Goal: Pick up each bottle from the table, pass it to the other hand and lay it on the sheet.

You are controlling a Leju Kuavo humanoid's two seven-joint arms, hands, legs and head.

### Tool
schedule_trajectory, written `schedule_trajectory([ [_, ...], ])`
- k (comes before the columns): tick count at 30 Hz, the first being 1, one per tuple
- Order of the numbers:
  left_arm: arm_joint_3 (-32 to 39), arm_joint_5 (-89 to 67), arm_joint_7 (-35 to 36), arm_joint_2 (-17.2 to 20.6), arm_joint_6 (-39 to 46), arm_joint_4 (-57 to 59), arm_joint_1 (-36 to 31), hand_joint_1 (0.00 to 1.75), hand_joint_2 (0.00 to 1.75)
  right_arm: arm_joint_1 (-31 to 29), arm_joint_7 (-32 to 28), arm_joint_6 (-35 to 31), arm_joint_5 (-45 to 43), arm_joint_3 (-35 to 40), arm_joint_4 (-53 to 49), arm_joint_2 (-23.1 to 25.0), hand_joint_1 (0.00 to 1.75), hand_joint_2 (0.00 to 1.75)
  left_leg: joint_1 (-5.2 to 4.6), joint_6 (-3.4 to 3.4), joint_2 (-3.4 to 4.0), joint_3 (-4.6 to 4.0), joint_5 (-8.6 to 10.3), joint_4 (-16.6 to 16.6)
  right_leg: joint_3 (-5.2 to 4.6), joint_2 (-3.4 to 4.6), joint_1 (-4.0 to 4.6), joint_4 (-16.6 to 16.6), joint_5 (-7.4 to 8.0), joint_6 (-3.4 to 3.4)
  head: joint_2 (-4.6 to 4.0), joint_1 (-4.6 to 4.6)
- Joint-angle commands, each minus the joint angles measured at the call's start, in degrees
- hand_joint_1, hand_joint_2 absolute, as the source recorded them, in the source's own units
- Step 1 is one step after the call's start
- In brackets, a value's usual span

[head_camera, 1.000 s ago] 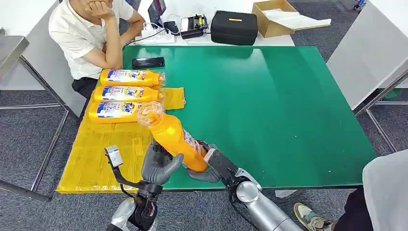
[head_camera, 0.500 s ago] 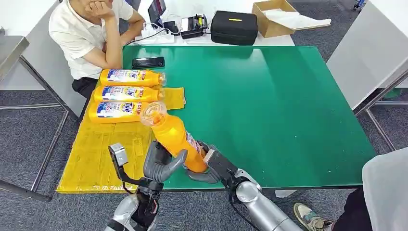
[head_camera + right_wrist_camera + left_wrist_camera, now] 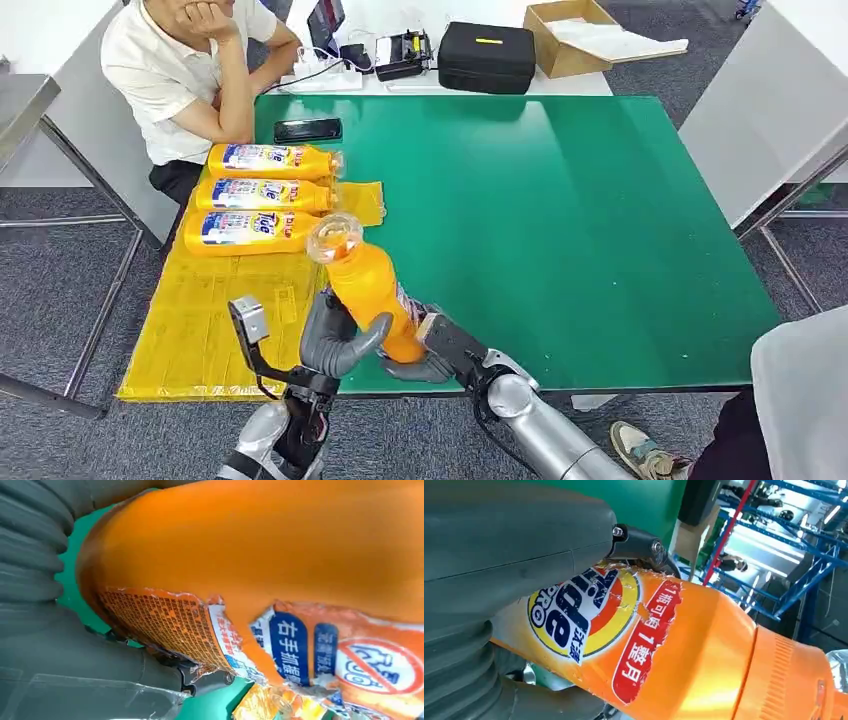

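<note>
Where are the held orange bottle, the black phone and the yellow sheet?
held orange bottle (image 3: 368, 285): head view, on its orange body.
black phone (image 3: 308, 130): head view, on its dark screen.
yellow sheet (image 3: 205, 320): head view, on a bare part near the robot.

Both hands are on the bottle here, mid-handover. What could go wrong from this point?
1. The bottle is tilted, and the left hand grips it while the right hand opens near its base; a mistimed release could drop it.
2. It hangs near the table edge, so it might fall to the floor.
</note>
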Motion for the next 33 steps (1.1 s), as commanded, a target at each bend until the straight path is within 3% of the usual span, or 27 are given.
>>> schedule_trajectory([
  [1, -1.0, -2.5, -0.6, 0.3, 0.7, 1.5, -1.7, 1.75, 1.75, -2.1, 1.0, -1.9, 0.4, 2.6, 5.2, -0.1, 0.19, 1.75, 0.01, 0.01, 0.11, 0.25, -0.12, 0.0, 0.26, 0.02, 0.05, 0.0, -0.09, -0.18, 0.00, 0.00],
  [6, -1.0, -2.5, -0.6, 0.3, 0.7, 1.5, -1.7, 1.75, 1.75, -2.1, 1.0, -1.9, 0.4, 2.6, 5.2, -0.1, 0.19, 1.75, 0.00, 0.00, 0.07, 0.12, -0.05, 0.0, 0.12, 0.01, 0.03, 0.0, -0.03, -0.12, 0.00, 0.00],
  [7, -1.0, -2.5, -0.6, 0.3, 0.7, 1.5, -1.7, 1.75, 1.75, -2.1, 1.0, -1.9, 0.4, 2.6, 5.2, -0.1, 0.00, 1.75, 0.02, 0.00, 0.08, 0.22, -0.10, 0.0, 0.24, -0.01, 0.06, 0.0, -0.08, -0.19, 0.00, 0.00],
  [11, -1.4, -11.9, -1.9, 2.1, 6.9, -3.2, 0.1, 1.75, 1.75, 0.2, 2.6, -13.1, 6.8, -0.8, 3.4, 0.8, 0.00, 1.75, 0.00, 0.00, 0.08, 0.16, -0.07, 0.0, 0.16, 0.01, 0.04, 0.0, -0.05, -0.15, 0.00, 0.00],
  [12, -1.2, -13.9, -1.6, 2.9, 8.0, -5.1, 1.0, 1.75, 1.75, 1.2, 2.8, -18.7, 10.9, -2.5, 2.5, 1.3, 0.00, 1.75, 0.03, 0.00, 0.12, 0.30, -0.16, 0.0, 0.30, 0.02, 0.08, 0.0, -0.13, -0.23, 0.00, 0.00],
  [15, -0.5, -18.6, -1.1, 4.6, 10.0, -8.9, 3.1, 1.75, 1.75, 2.2, 5.5, -25.1, 16.7, -6.4, 1.6, 1.5, 0.00, 1.75, 0.01, -0.01, 0.17, 0.27, -0.15, 0.0, 0.25, 0.08, 0.05, 0.0, -0.11, -0.20, 0.00, 0.02],
  [16, -0.1, -21.0, -0.9, 5.2, 10.8, -10.4, 3.8, 1.75, 1.75, 2.5, 7.1, -31.4, 22.9, -8.4, 1.8, 1.2, 0.00, 1.75, 0.01, -0.01, 0.26, 0.38, -0.22, 0.0, 0.33, 0.15, 0.06, 0.0, -0.16, -0.26, 0.00, 0.00],
  [22, 2.3, -30.0, -0.8, 6.8, 12.5, -14.9, 5.5, 1.75, 1.75, 5.1, 11.7, -41.9, 39.2, -18.3, 1.0, -1.6, 0.00, 1.75, 0.01, 0.01, 0.02, 0.14, -0.08, 0.0, 0.18, -0.05, 0.04, 0.0, -0.07, -0.15, 0.00, 0.00],
  [23, 2.4, -31.5, -0.8, 7.0, 12.9, -14.9, 5.3, 1.75, 1.75, 5.8, 12.1, -42.7, 40.5, -20.0, 0.6, -2.1, 0.00, 1.75, 0.04, 0.02, 0.13, 0.45, -0.27, 0.1, 0.50, -0.01, 0.12, 0.0, -0.22, -0.31, 0.00, 0.00],
  [27, 2.9, -35.2, -0.8, 7.3, 13.7, -15.0, 4.6, 1.75, 1.75, 7.5, 14.0, -44.5, 44.4, -25.5, -0.6, -3.2, 0.00, 1.75, -0.01, 0.00, -0.06, 0.05, -0.03, 0.0, 0.09, -0.11, 0.01, 0.0, -0.06, -0.13, 0.00, 0.00],
  [30, 1.6, -50.3, 0.2, 8.9, 21.7, -13.1, 2.6, 1.75, 1.75, 8.5, 12.8, -43.8, 46.1, -29.5, -1.6, -2.2, 0.00, 1.75, -0.03, 0.01, -0.04, 0.08, -0.05, 0.0, 0.11, -0.09, 0.00, 0.0, -0.07, -0.13, 0.00, 0.00],
  [33, 2.0, -50.3, 0.0, 9.0, 21.6, -12.1, 2.1, 1.75, 1.75, 8.4, 12.8, -43.7, 46.1, -29.6, -1.7, -1.9, 0.00, 1.75, -0.02, -0.01, 0.02, 0.09, -0.04, 0.0, 0.09, -0.03, 0.00, 0.0, -0.05, -0.13, 0.00, 0.02],
])
